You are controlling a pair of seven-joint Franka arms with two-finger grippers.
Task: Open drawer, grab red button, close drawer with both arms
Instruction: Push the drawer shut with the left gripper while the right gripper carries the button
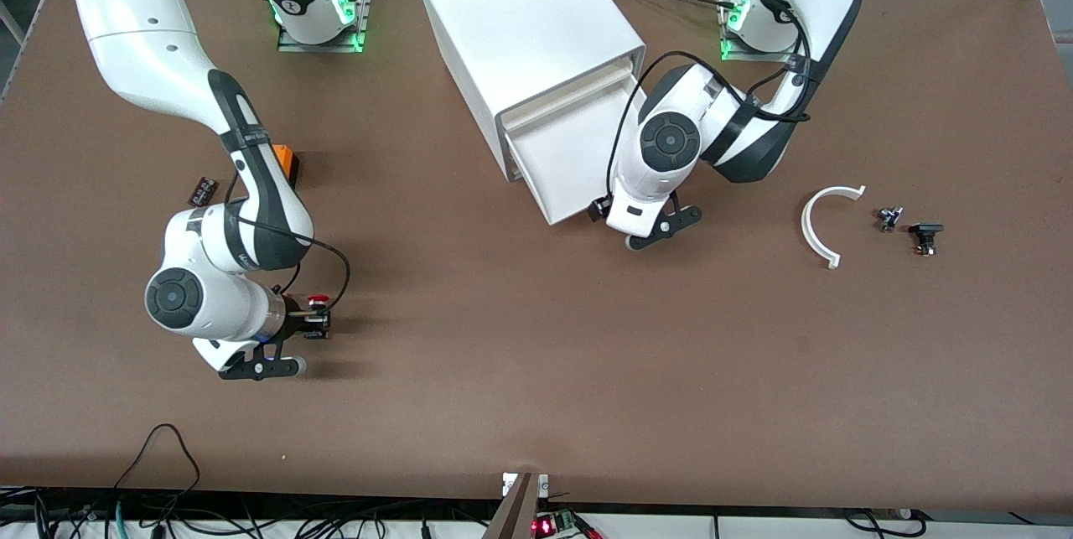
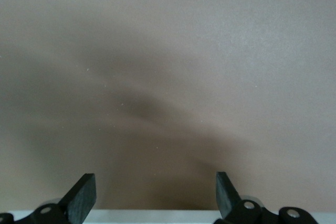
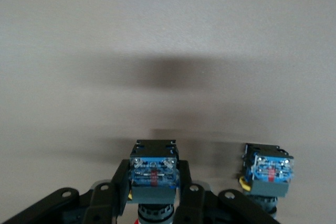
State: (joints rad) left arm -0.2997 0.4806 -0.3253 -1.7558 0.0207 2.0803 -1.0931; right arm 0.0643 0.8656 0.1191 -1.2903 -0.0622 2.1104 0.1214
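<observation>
The white cabinet (image 1: 528, 28) lies at the table's middle with one drawer (image 1: 578, 145) pulled out toward the front camera. My left gripper (image 1: 603, 210) hangs at the drawer's front end, open and empty; the left wrist view shows its fingers (image 2: 84, 198) wide apart over bare table, with a white edge just under them. My right gripper (image 1: 314, 319) is low over the table toward the right arm's end, shut on the button (image 1: 318, 301), whose red cap shows. Its black-and-blue body (image 3: 152, 171) sits between the fingers. A like body with a small yellow part (image 3: 268, 174) stands beside it.
An orange box (image 1: 285, 162) and a small dark board (image 1: 202, 189) lie by the right arm's forearm. Toward the left arm's end lie a white curved piece (image 1: 826, 225) and two small dark parts (image 1: 888, 218) (image 1: 925, 235). Cables hang below the table's near edge.
</observation>
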